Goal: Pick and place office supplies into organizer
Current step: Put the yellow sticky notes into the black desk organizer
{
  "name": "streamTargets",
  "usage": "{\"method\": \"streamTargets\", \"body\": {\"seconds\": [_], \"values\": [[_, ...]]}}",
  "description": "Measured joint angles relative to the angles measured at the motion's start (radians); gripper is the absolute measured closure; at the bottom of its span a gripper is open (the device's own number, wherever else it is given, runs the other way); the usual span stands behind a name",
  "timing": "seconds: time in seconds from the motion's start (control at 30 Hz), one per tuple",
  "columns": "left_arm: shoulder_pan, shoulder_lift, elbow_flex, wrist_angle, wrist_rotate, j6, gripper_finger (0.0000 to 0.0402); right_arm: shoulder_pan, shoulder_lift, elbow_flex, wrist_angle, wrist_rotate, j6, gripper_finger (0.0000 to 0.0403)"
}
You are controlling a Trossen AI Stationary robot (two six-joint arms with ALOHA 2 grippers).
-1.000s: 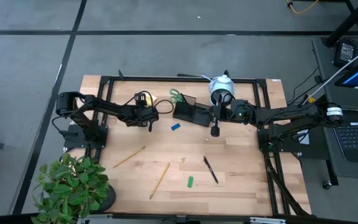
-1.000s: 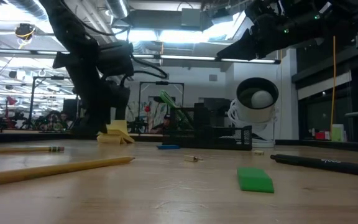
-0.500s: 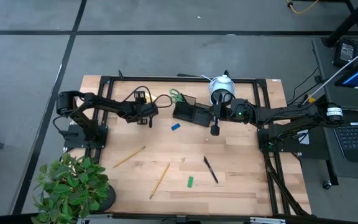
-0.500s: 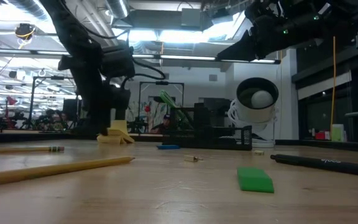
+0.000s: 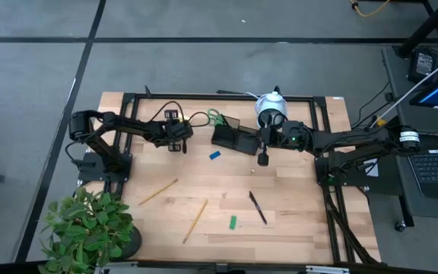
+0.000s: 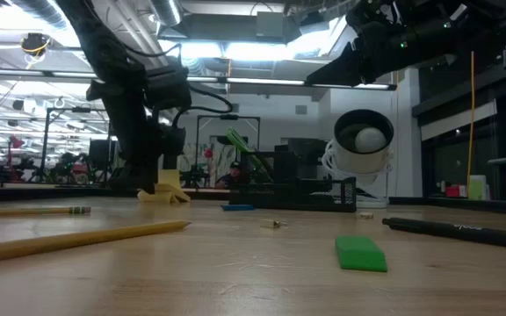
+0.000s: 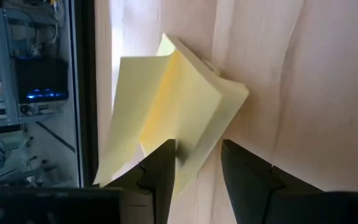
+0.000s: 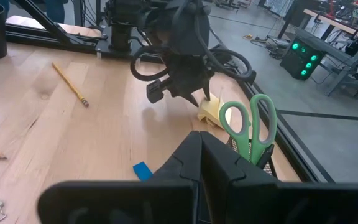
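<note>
The sticky-note pad (image 7: 185,118) lies left of the organizer (image 5: 233,138). It is straddled by the left gripper (image 7: 197,163), fingers narrowly apart, not yet clamped. Closure, then lifting toward the organizer, is required. The right gripper (image 8: 199,152) is shut, empty.

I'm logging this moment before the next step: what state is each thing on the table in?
Sticky-note pad: on the table, top sheets curled up, between the left end effector's fingers.
Left end effector: open around the pad's edge.
Right end effector: shut, empty, hovering by the organizer.
Scissors: standing in the organizer.
Blue piece: lying loose.
Green piece: lying loose.
Black pen: lying loose.
</note>
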Motion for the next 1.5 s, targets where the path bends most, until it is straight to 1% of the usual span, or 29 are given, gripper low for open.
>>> {"method": "streamTargets", "body": {"seconds": [0.23,0.43,0.47,0.53,0.67,0.8,0.9,1.07,1.17,1.23,1.37,1.5], "values": [[0.025,0.0,0.0,0.0,0.001,0.0,0.0324,0.0,0.0,0.0,0.0,0.0,0.0,0.0395],[0.018,0.0,0.0,0.001,-0.003,-0.003,0.0387,0.0,0.0,0.0,0.0,0.0,0.0,0.0395],[0.015,0.0,0.0,0.002,-0.01,-0.01,0.0391,0.0,0.0,0.0,0.0,0.0,0.0,0.0395],[0.001,0.0,0.0,0.003,-0.04,-0.009,0.0391,0.0,0.0,0.0,0.0,0.0,0.0,0.0395],[-0.035,-0.009,0.0,-0.002,-0.135,-0.009,0.0395,0.0,0.0,0.0,0.0,0.0,0.0,0.0395],[-0.069,-0.049,0.0,-0.002,-0.176,-0.014,0.0396,0.0,0.0,0.0,0.0,0.0,0.0,0.0395],[-0.093,-0.099,0.0,-0.007,-0.212,-0.032,0.0396,0.0,0.0,0.0,0.0,0.0,0.0,0.0395],[-0.14,-0.221,0.0,-0.038,-0.312,-0.035,0.0397,0.0,0.0,0.0,0.0,0.0,0.0,0.0395],[-0.181,-0.302,0.0,-0.038,-0.33,-0.037,0.0397,0.0,0.0,0.0,0.0,0.0,-0.002,0.0395],[-0.215,-0.351,0.0,-0.035,-0.336,-0.038,0.0397,0.0,0.0,0.0,0.0,0.0,-0.019,0.0395],[-0.301,-0.428,0.0,-0.035,-0.395,-0.038,0.0398,0.01,0.0,0.0,-0.001,0.0,-0.058,0.0395],[-0.388,-0.462,0.0,-0.009,-0.403,-0.038,0.0398,0.032,0.0,0.009,-0.004,-0.001,-0.084,0.0395]]}}
